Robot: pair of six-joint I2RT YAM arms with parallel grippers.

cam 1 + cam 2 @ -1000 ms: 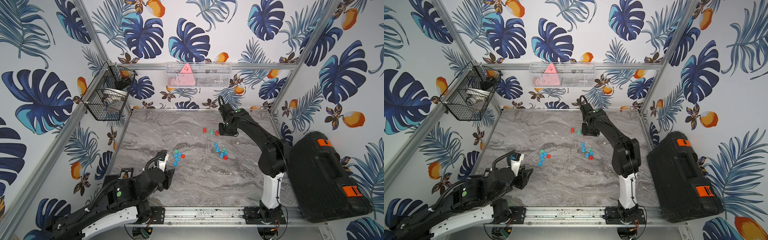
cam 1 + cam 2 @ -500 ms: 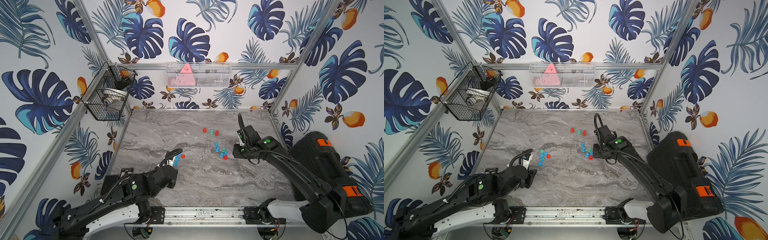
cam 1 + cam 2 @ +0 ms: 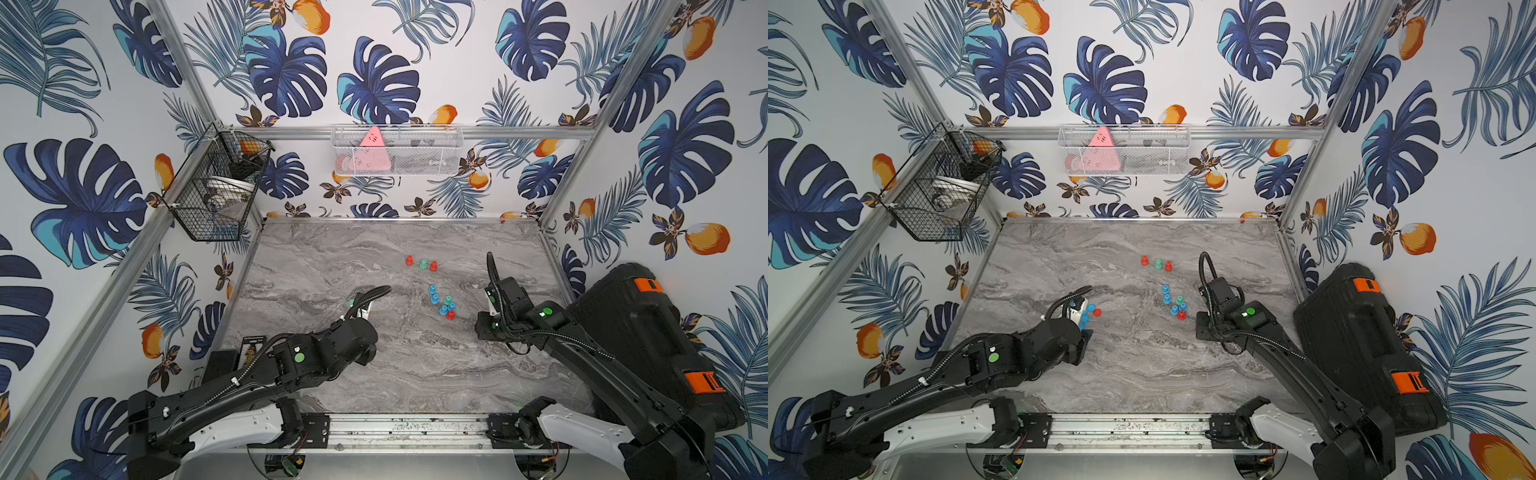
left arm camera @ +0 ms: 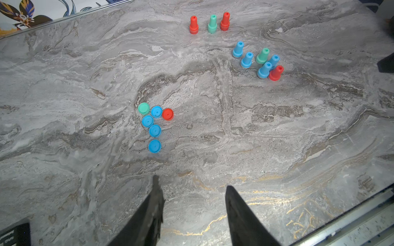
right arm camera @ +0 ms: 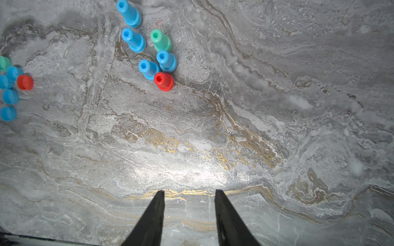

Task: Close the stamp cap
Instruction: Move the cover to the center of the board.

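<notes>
Several loose caps (image 4: 155, 130), blue with one green cap (image 4: 144, 108) and one red cap (image 4: 167, 114), lie clustered left of centre on the marble table (image 3: 415, 365). They also show as the caps (image 3: 1090, 311) beside my left arm. Several uncapped stamps (image 4: 262, 61) stand upright in a cluster (image 3: 442, 303), the stamps (image 5: 153, 53) ahead of the right fingers. A red, green and red stamp row (image 3: 423, 264) stands farther back. My left gripper (image 4: 191, 183) is open and empty, short of the caps. My right gripper (image 5: 189, 191) is open and empty, right of the stamp cluster.
A black case (image 3: 648, 332) stands at the table's right edge, close to the right arm. A black wire basket (image 3: 216, 187) hangs on the left wall and a white mesh tray (image 3: 397, 149) on the back wall. An aluminium rail (image 3: 407, 428) runs along the front.
My right gripper has pulled back from the far stamp row to the front right of the stamp cluster. My left arm has reached farther over the table toward the caps.
</notes>
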